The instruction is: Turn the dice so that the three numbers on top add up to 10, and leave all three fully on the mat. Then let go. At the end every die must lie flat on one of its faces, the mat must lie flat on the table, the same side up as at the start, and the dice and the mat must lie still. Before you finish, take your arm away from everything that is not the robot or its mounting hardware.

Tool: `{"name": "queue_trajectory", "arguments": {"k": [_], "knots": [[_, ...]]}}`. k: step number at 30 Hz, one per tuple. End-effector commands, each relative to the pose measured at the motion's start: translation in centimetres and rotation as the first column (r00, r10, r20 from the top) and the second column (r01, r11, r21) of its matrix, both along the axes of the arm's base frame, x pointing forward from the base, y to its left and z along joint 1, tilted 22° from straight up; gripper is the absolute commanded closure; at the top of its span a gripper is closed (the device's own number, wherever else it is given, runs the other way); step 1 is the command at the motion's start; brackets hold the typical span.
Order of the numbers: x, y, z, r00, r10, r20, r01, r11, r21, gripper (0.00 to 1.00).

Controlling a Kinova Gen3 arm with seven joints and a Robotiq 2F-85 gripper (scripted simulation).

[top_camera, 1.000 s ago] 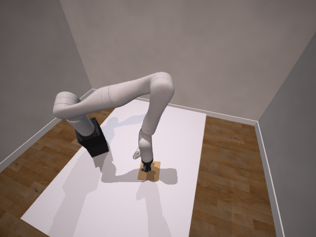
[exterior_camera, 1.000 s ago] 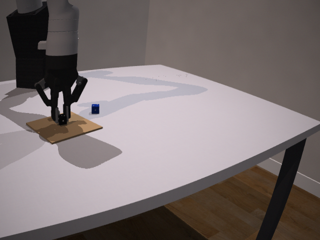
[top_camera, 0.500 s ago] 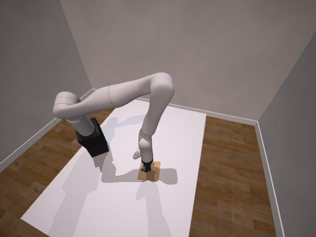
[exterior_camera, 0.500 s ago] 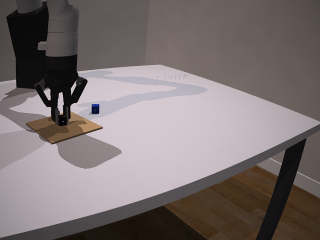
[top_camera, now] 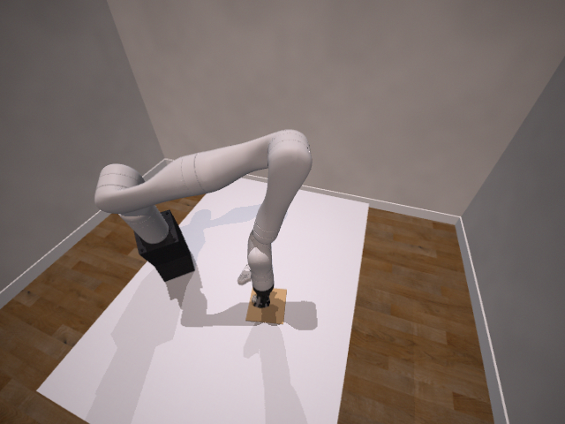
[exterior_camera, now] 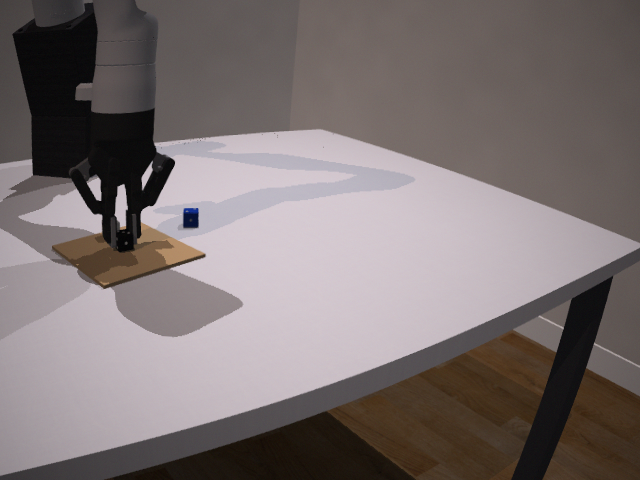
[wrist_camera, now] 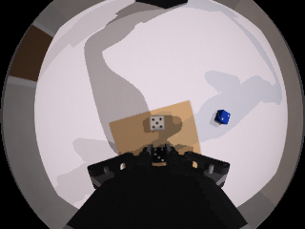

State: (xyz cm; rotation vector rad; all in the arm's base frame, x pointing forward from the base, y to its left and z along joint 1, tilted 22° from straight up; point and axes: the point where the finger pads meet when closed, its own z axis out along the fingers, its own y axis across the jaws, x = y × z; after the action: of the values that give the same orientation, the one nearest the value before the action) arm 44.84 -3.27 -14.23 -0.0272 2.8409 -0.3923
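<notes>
exterior | hand [top_camera: 261, 305] [exterior_camera: 124, 238] [wrist_camera: 158, 149] grips black die [exterior_camera: 125, 242] [wrist_camera: 159, 155] | blue die [exterior_camera: 190, 218] [wrist_camera: 222, 116] beside mat [top_camera: 279, 296] [exterior_camera: 178, 253] [wrist_camera: 128, 135]
</notes>
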Motion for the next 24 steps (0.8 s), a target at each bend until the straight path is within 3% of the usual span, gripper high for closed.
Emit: {"name": "queue_trajectory", "arguments": {"k": [1, 18, 24], "knots": [[0.31, 0.21, -0.10, 1.000, -0.006, 0.009, 0.006, 1.000, 0.007, 0.85], [0.31, 0.21, -0.10, 1.000, -0.006, 0.009, 0.006, 1.000, 0.007, 0.85], [0.31, 0.21, -0.10, 1.000, -0.006, 0.009, 0.006, 1.000, 0.007, 0.77]]}}
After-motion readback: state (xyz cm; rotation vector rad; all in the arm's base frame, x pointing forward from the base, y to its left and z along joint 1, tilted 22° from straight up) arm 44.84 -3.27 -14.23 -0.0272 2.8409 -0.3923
